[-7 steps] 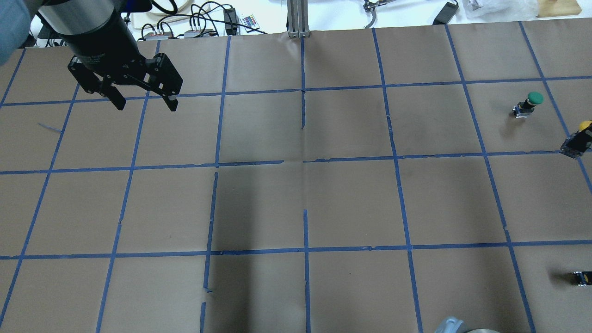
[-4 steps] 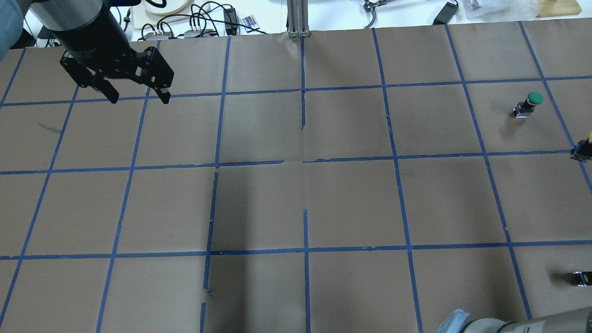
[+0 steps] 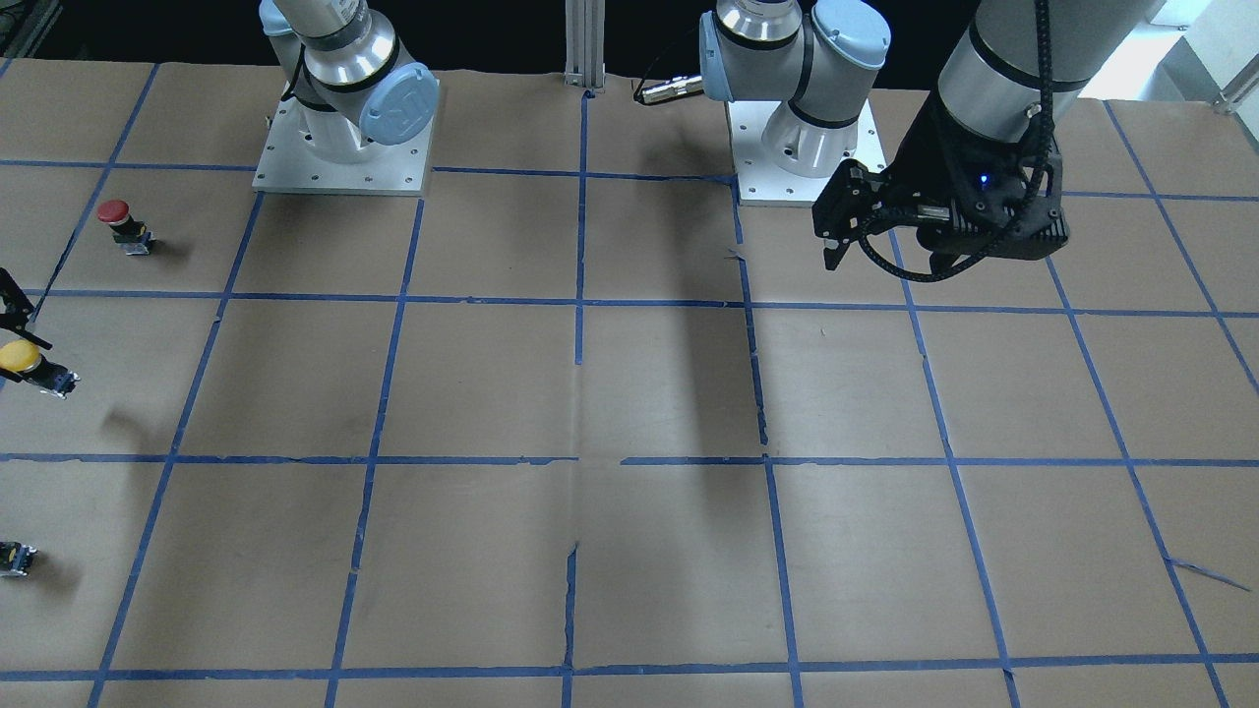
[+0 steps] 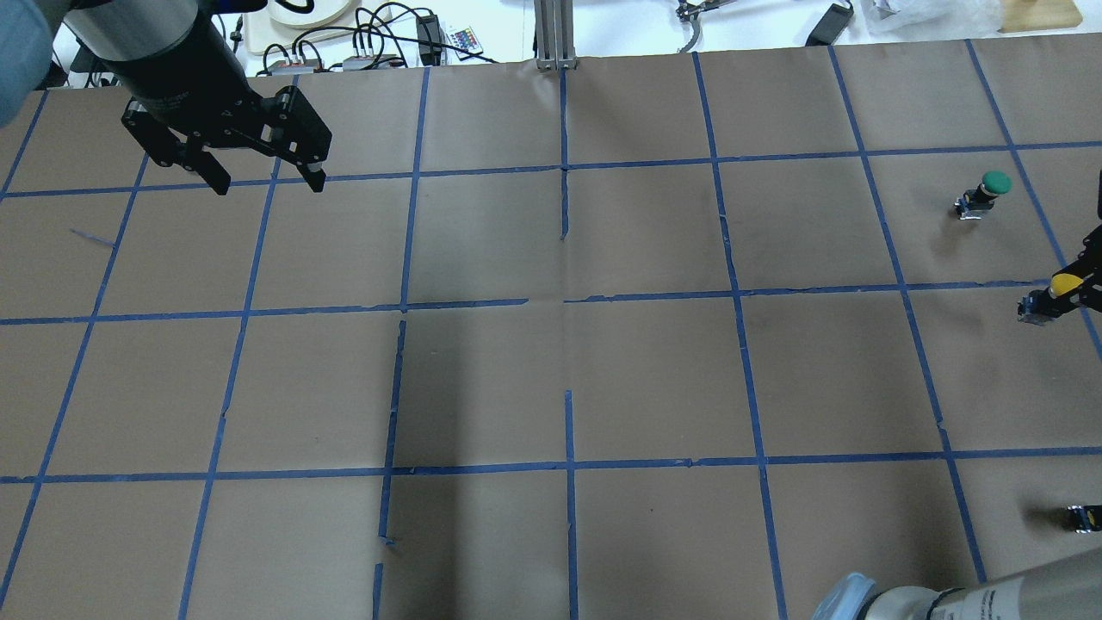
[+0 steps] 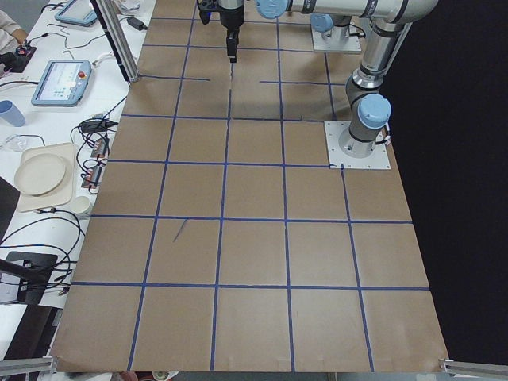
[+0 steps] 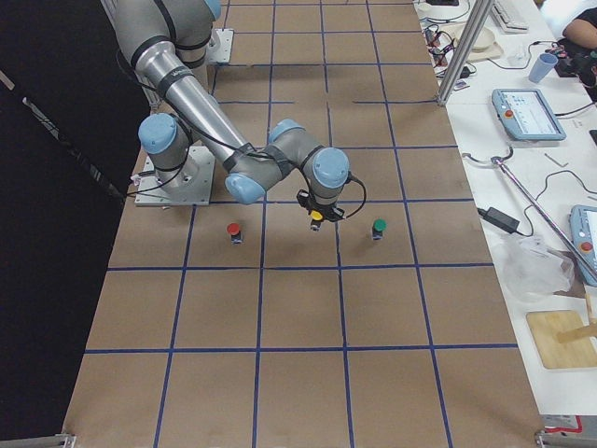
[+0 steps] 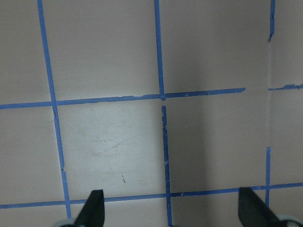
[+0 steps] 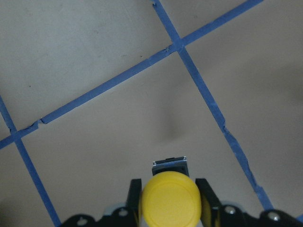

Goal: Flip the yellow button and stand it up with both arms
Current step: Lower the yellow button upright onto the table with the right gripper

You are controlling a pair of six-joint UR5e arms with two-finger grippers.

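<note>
1. Right wrist view: a brown paper worktop (image 8: 94, 71) gridded with blue tape (image 8: 109, 82) filled the background. The right gripper (image 8: 168, 189) was clenched on the yellow button (image 8: 170, 203), with a finger on each side just under the cap. The cap faced the camera and the contact block pointed away toward the paper, so the long axis ran along the gripper's own reach. A shadow (image 8: 175, 127) lying apart from the block suggested the button was off the worktop.

2. Overhead view: the button (image 4: 1063, 286) sat at the far right edge, tilted. Its cap was toward the edge, and its block slanted down toward the worktop's middle. The left gripper (image 4: 269, 183) hovered well apart at the opposite side, spread wide and empty. It was taking no part, as the right gripper alone was bringing the button down.

3. Front-facing view: the same tilt showed, cap outward and block inward, and only a sliver of the right gripper was in view.

4. Left wrist view: both fingers (image 7: 92, 210) stood far apart over bare paper.

5. Exterior right view: the button (image 6: 317, 217) hung between a red-capped button (image 6: 233, 229) and a green-capped button (image 6: 378, 226), both standing cap up.

6. Exterior left view: the button was out of the frame.
</note>
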